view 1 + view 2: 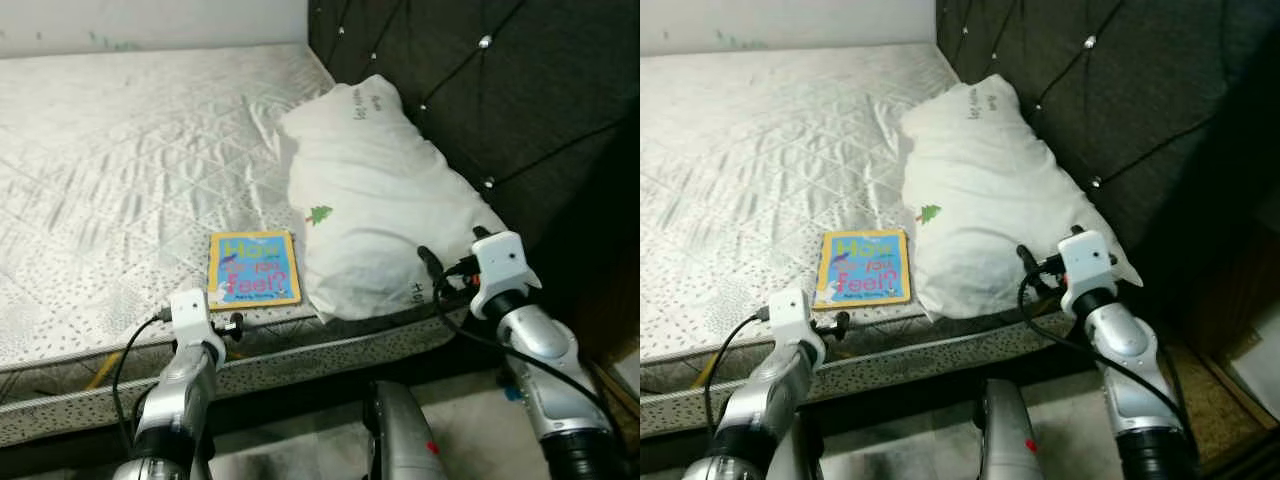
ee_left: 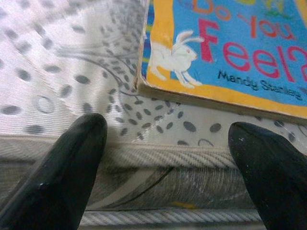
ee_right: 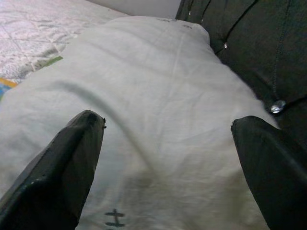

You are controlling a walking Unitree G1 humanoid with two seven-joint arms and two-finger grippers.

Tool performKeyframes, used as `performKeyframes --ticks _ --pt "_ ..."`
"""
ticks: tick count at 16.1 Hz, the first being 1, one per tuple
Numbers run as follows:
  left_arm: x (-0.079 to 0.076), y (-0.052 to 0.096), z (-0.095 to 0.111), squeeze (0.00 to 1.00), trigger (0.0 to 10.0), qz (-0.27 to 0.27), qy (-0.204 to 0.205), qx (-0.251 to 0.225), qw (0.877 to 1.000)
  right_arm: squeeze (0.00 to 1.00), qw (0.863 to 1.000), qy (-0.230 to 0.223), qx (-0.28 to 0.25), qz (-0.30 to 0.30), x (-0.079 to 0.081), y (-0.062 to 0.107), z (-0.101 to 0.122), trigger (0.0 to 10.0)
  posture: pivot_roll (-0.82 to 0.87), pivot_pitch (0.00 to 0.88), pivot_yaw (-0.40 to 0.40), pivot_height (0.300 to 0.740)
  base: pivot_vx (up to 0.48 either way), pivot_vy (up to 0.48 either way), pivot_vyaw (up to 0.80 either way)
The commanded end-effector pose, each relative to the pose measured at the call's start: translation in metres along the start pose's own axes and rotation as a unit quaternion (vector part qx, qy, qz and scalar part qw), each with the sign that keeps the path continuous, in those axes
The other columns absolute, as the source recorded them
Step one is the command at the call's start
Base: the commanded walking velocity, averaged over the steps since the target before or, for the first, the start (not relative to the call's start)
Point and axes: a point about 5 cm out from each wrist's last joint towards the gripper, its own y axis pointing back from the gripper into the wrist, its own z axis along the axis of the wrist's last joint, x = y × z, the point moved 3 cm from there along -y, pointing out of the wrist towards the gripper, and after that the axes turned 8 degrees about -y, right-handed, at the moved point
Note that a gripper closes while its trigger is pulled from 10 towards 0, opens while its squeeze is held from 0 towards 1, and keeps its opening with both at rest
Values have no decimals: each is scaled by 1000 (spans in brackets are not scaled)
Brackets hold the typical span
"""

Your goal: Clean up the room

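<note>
A children's book (image 1: pixel 253 268) with a blue cover and orange border lies flat near the front edge of the mattress (image 1: pixel 120 180). My left gripper (image 2: pixel 168 167) is open at the mattress edge just in front of the book's near corner (image 2: pixel 144 84), touching nothing. A white pillow (image 1: pixel 375 200) lies to the book's right, against the dark tufted headboard (image 1: pixel 500 90). Right at the pillow's near end, my right gripper (image 3: pixel 168 163) stands open with the pillow (image 3: pixel 163 105) between and beyond its fingers.
The mattress has a speckled side band (image 1: pixel 330 350) along its front edge. Below it lies the floor (image 1: pixel 460 420), and my own body (image 1: pixel 395 435) shows at the bottom centre. The headboard closes off the right side.
</note>
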Motion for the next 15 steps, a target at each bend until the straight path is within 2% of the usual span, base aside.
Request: performKeyframes --ticks 1,3,4,5,6,7,9,11,12,13,15 --pt "-3 6 8 0 10000 -1 -19 -16 1000 0 1000 -2 -4 -3 1 -3 1 10000 -229 0 0 533 0 0 0" --pt "-5 15 17 0 10000 -4 -36 -51 998 0 1000 -9 -7 -3 6 -4 -1 10000 -210 0 9 533 0 0 0" --pt "-8 22 27 0 10000 -6 -55 -90 994 0 1000 -21 -11 -3 12 -6 -2 10000 -198 0 21 533 0 0 0" --pt "-12 31 43 0 10000 -2 -54 -142 988 0 999 -44 -18 -4 19 -9 -1 10000 -192 0 28 533 0 0 0" --pt "-14 35 49 0 10000 -5 -62 -161 985 0 998 -59 -22 -6 22 -11 0 10000 -185 0 36 533 0 0 0" --pt "-18 48 65 0 10000 -13 -101 -205 974 0 994 -102 -38 -4 34 -15 9 10000 -178 0 54 533 0 0 0" --pt "-14 58 85 0 10000 -15 -121 -250 961 0 991 -119 -63 14 50 -17 23 10000 -177 0 64 533 0 0 0" --pt "-7 69 103 0 10000 -6 -117 -285 951 0 986 -146 -80 5 56 -18 32 10000 -166 0 76 533 0 0 0" --pt "-4 74 105 0 10000 -6 -119 -283 952 0 985 -148 -88 -6 56 -20 35 10000 -155 0 73 533 0 0 0" --pt "-2 74 101 0 10000 -2 -113 -264 958 0 986 -135 -93 -8 55 -20 36 10000 -149 0 67 533 0 0 0" --pt "2 81 105 0 10000 -4 -130 -272 953 0 985 -141 -96 -13 58 -20 38 10000 -132 0 50 533 0 0 0"
